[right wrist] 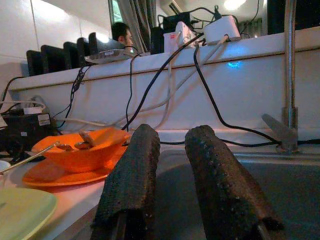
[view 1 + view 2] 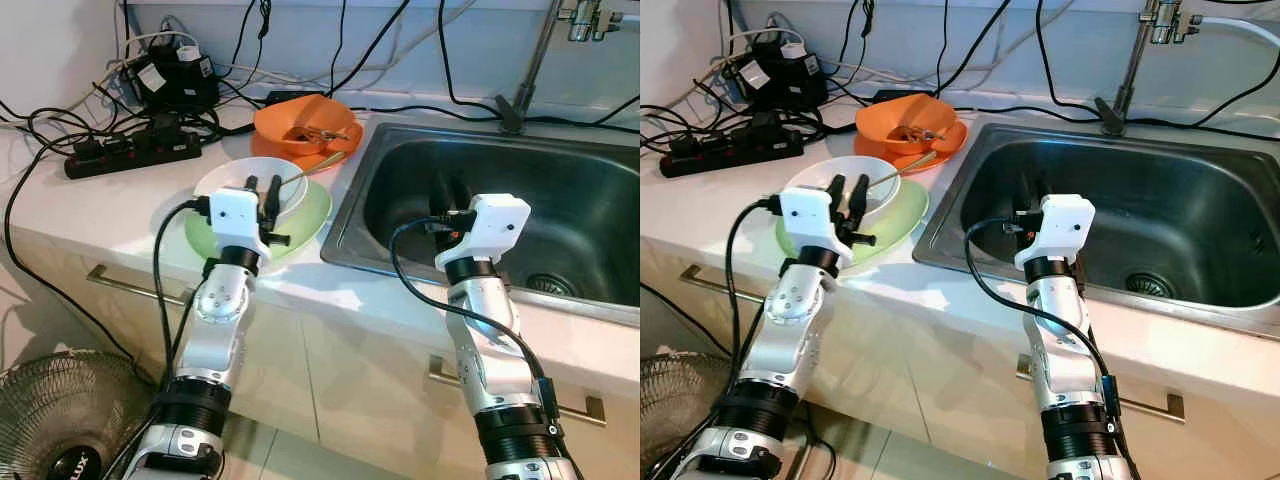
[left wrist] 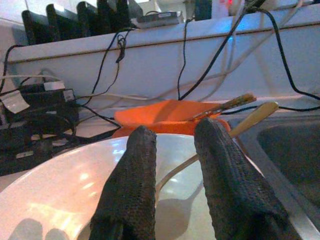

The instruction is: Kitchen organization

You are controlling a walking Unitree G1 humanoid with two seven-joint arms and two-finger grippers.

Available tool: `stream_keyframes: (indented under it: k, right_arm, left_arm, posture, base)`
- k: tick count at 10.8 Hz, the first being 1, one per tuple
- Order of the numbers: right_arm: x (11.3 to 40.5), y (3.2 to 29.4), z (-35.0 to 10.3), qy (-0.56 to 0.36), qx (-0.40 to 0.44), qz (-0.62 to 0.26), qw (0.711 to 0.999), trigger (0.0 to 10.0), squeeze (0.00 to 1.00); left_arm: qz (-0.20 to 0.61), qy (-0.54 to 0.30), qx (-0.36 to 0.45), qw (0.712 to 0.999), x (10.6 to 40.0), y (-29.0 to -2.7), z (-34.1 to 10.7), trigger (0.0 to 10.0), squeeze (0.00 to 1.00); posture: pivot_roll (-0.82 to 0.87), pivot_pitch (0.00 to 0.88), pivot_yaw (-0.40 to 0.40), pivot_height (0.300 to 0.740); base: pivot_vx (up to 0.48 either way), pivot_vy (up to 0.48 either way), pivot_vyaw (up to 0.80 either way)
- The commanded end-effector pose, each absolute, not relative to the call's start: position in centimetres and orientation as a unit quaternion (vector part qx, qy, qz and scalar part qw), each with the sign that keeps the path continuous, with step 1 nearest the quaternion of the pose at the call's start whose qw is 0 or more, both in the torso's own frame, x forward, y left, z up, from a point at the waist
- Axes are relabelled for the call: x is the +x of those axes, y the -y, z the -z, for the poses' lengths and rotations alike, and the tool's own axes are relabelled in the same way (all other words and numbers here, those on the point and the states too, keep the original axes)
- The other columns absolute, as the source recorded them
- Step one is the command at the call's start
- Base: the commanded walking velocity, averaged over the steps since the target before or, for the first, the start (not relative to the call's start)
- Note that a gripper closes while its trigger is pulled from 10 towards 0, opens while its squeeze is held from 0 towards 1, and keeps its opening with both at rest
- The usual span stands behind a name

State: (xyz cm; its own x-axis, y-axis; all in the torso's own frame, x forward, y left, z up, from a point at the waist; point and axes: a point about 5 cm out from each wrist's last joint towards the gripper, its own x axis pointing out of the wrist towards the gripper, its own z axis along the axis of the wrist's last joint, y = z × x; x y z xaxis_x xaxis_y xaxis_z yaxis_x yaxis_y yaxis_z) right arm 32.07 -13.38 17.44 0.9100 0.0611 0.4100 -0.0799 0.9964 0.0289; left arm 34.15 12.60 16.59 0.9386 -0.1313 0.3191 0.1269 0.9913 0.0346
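Lower left of the head views: a fan (image 2: 60, 430) on the floor. Upper left: a power strip (image 2: 130, 150) with tangled cables on the white counter (image 2: 90, 215). Centre left: the left gripper (image 2: 262, 200), fingers (image 3: 135, 185) spread with a narrow gap, hovers over the near rim of the white bowl (image 2: 235, 180). The bowl sits on a green plate (image 2: 305, 220), and a long-handled spoon (image 3: 250, 120) rests in it, its handle leaning over the far rim toward the sink. Just behind, toward upper centre, an orange bowl (image 2: 300, 122) stands on an orange plate (image 2: 335, 158); it holds utensils and some brownish scraps, too small to identify. Centre right: the right gripper (image 1: 170, 180), fingers slightly apart and holding nothing, reaches over the near edge of the steel sink (image 2: 590, 230). The drain (image 2: 555, 285) lies at the basin's lower right. Upper right: the tap (image 2: 530, 70) rises behind the sink.
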Motion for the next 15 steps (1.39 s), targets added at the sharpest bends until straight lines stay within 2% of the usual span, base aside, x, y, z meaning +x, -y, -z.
stream_keyframes:
  k: [1,4,6,7,8,11,15]
  right_arm:
    - [32.4,13.1,-17.5,0.203,0.027,-0.039,0.978,10.0,0.0]
    - [32.4,13.1,-17.5,0.201,0.027,-0.039,0.978,10.0,0.0]
    - [32.5,13.2,-17.6,0.202,0.029,-0.039,0.978,10.0,0.0]
    - [32.5,13.2,-17.6,0.202,0.029,-0.039,0.978,10.0,0.0]
    - [32.5,13.2,-17.6,0.202,0.029,-0.038,0.978,10.0,0.0]
    - [32.6,13.2,-17.5,0.202,0.029,-0.037,0.978,10.0,0.0]
    - [32.6,13.3,-17.5,0.202,0.028,-0.037,0.978,10.0,0.0]
  left_arm:
    - [0.044,0.147,0.005,0.988,34.1,-13.8,-16.0,10.0,0.0]
    - [0.043,0.154,0.006,0.987,34.1,-14.0,-16.3,10.0,0.0]
    - [0.109,0.186,-0.016,0.976,33.7,-11.6,-17.8,10.0,0.0]
    - [0.133,0.183,-0.014,0.974,33.8,-11.3,-17.8,10.0,0.0]
    - [0.164,0.202,0.027,0.965,33.4,-10.4,-17.6,10.0,0.0]
    - [0.18,0.132,0.017,0.975,33.0,-9.7,-15.6,10.0,0.0]
    - [0.158,0.108,0.013,0.981,33.4,-10.6,-14.9,10.0,0.0]
  posture:
    - [0.04,0.018,0.094,0.74]
    - [0.04,0.017,0.092,0.74]
    - [0.04,0.017,0.091,0.74]
    - [0.04,0.016,0.092,0.74]
    - [0.04,0.016,0.093,0.74]
    - [0.04,0.016,0.095,0.74]
    - [0.04,0.014,0.093,0.74]
  base:
    - [0.0,0.0,0.0]
    - [0.0,0.0,0.0]
    - [0.0,0.0,0.0]
    - [0.0,0.0,0.0]
    - [0.0,0.0,0.0]
    - [0.0,0.0,0.0]
    - [0.0,0.0,0.0]
